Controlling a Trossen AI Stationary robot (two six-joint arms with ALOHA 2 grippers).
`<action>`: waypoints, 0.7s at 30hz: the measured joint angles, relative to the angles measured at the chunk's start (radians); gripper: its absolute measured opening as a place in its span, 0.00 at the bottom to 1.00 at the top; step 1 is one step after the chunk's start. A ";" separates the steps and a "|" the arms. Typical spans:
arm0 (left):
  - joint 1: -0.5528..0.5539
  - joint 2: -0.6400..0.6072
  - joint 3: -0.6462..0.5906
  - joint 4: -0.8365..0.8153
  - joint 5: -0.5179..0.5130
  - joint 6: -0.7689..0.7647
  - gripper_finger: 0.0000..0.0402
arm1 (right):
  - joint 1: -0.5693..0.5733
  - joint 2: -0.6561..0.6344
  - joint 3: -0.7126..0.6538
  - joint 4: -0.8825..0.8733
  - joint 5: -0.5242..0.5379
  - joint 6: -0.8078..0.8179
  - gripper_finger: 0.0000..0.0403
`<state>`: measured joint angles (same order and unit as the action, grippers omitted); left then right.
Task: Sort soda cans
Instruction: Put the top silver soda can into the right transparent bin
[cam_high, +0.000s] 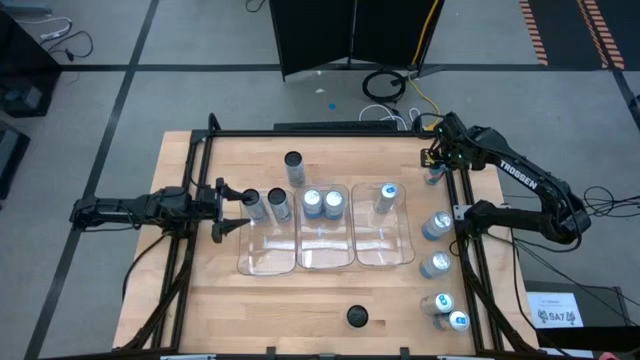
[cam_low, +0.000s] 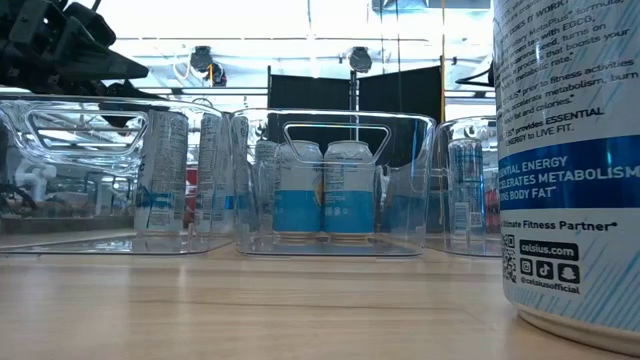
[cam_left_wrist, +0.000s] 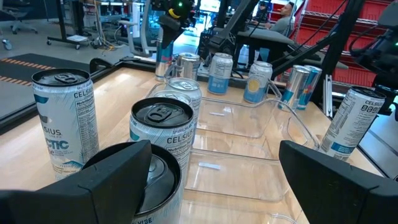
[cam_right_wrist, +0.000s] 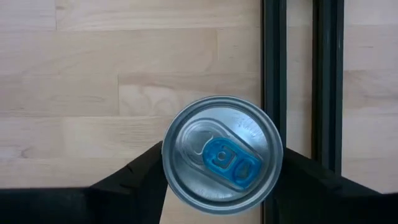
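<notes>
From the high view I see the wooden counter (cam_high: 200, 310) with 3 clear trays (cam_high: 325, 262) side by side at its centre. The middle tray holds 2 blue-topped cans (cam_high: 322, 203), the right tray holds 1 can (cam_high: 387, 197), and a dark-topped can (cam_high: 279, 205) stands at the left tray's 12 o'clock edge. My left gripper (cam_high: 232, 208) sits at 9 o'clock of the trays, fingers spread wide, with another dark-topped can just beside its tips. My right gripper (cam_high: 434, 168) is at the counter's 2 o'clock corner, over a blue-tab can (cam_high: 433, 176) by the black frame rail (cam_high: 470, 260). More cans line the 3 o'clock edge, down toward 5 o'clock.

In the low view, the 2 cans in the middle tray (cam_low: 335, 190) stand upright, touching; a big can (cam_low: 570, 150) fills the near right.

The left wrist view shows the wide left fingers (cam_left_wrist: 118, 180) with nothing held between them, dark-topped cans (cam_left_wrist: 163, 134) just ahead.

The right wrist view looks straight down on the blue-tab can (cam_right_wrist: 222, 154), a right finger (cam_right_wrist: 134, 180) standing against each side of its rim; they grip it.
</notes>
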<state>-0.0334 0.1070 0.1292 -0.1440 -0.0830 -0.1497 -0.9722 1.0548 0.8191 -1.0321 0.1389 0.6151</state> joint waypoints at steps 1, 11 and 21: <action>0.000 0.000 0.000 0.000 0.000 0.000 0.90 | 0.000 0.000 0.000 0.000 -0.002 0.000 0.55; 0.000 0.000 0.000 0.000 0.000 0.000 0.90 | 0.032 -0.044 0.076 -0.071 -0.072 -0.026 0.56; 0.000 0.000 0.000 0.000 0.000 0.000 0.90 | 0.160 -0.189 0.292 -0.036 -0.080 -0.010 0.57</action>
<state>-0.0335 0.1070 0.1294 -0.1441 -0.0830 -0.1498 -0.8118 0.8653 1.1110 -1.0680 0.0586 0.6048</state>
